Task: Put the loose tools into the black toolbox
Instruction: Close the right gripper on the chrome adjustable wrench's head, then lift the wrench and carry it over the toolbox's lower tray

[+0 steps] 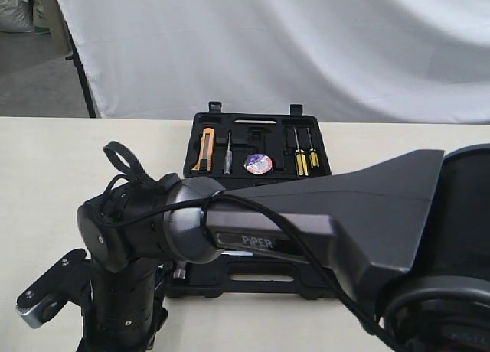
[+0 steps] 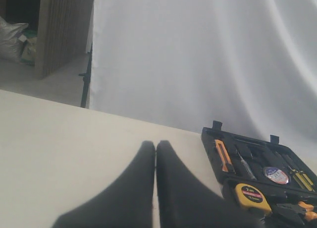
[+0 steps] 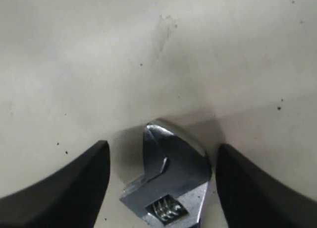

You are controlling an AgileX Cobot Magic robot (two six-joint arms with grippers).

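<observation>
The silver adjustable wrench (image 3: 171, 181) lies on the pale table, its head between the two fingers of my right gripper (image 3: 162, 148). That gripper is open, with a gap on each side of the head; the wrench handle is out of view. My left gripper (image 2: 156, 147) is shut on nothing, above bare table to the left of the black toolbox (image 2: 225, 174). The toolbox (image 1: 200, 130) lies open. The small tape roll with bluish label (image 1: 258, 164) (image 2: 276, 175) sits in a recess of its far half. The hammer is out of view.
A yellow tape measure (image 2: 252, 196) and orange-handled pliers (image 2: 303, 211) sit in the near half. An orange utility knife (image 1: 205, 147), a screwdriver (image 1: 227, 154) and yellow-handled screwdrivers (image 1: 306, 159) fill the far half. A large black arm (image 1: 321, 222) hides the near half. A white curtain (image 1: 306, 46) hangs behind.
</observation>
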